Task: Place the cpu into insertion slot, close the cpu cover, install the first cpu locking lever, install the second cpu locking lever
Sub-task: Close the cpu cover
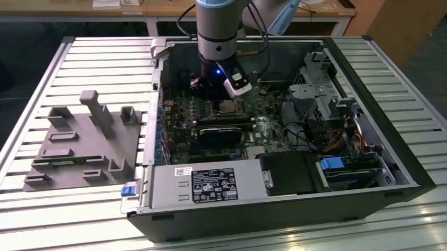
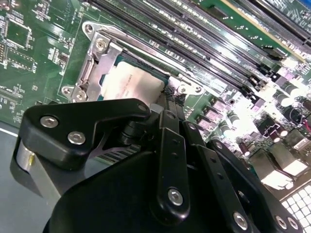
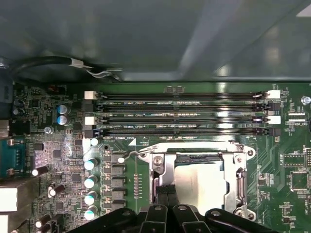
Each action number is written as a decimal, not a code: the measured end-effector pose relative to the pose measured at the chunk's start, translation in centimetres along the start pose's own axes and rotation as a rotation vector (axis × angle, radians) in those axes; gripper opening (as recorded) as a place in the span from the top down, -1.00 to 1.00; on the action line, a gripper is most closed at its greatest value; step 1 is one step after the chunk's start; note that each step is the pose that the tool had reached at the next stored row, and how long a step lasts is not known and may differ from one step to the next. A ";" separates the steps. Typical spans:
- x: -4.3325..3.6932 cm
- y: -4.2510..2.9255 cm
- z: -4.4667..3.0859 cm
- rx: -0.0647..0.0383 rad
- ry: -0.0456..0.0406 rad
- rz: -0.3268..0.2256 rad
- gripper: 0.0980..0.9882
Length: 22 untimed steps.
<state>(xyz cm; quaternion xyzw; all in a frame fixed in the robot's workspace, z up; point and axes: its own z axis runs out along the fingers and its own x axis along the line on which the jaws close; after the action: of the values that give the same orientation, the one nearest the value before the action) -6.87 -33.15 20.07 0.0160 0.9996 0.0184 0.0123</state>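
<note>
So far: dull silver-grey square cpu (image 3: 200,182) seated in the silver-rimmed square insertion slot (image 3: 241,167).
Claw: black claw (image 3: 164,190), closed, at the slot's edge.
Left: thin metal cpu cover (image 3: 161,170) unclear; wire locking lever (image 3: 127,154) seemingly unlatched.

Silver cpu (image 2: 132,83) in insertion slot (image 2: 90,73)

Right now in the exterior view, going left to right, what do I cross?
grey fixture block → case wall → gripper, inside the case → metal drive cage
</note>
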 end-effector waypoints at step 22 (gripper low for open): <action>-1.05 0.05 -0.65 0.000 0.0001 0.000 0.99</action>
<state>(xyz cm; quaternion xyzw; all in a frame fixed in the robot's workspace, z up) -5.84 -33.15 20.74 0.0160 0.9996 0.0184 0.0123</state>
